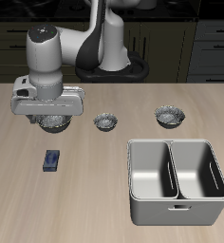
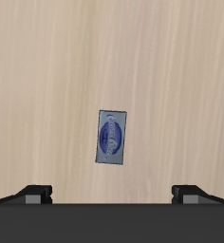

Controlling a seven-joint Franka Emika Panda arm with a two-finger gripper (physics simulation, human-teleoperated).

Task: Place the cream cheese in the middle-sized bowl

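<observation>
Pale wooden tabletop (image 1: 85,204) is carrying, nearest the front edge, a grey metal two-compartment tray (image 1: 176,180), and the small flat dark-blue cream cheese box (image 1: 52,160) is lying alone a little farther back. Beyond it the gripper (image 1: 49,116) is hanging empty, jaws spread wide, and the middle-sized grey speckled bowl (image 1: 169,116) is sitting well apart

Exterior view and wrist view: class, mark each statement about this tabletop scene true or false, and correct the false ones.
1. The cream cheese lies flat on the table. True.
2. The gripper is shut on the cream cheese. False: its fingers are spread and the box lies apart from them.
3. The cream cheese is inside a bowl. False: it rests on bare wood.
4. A grey two-compartment tray stands near the table's front edge. True.
</observation>
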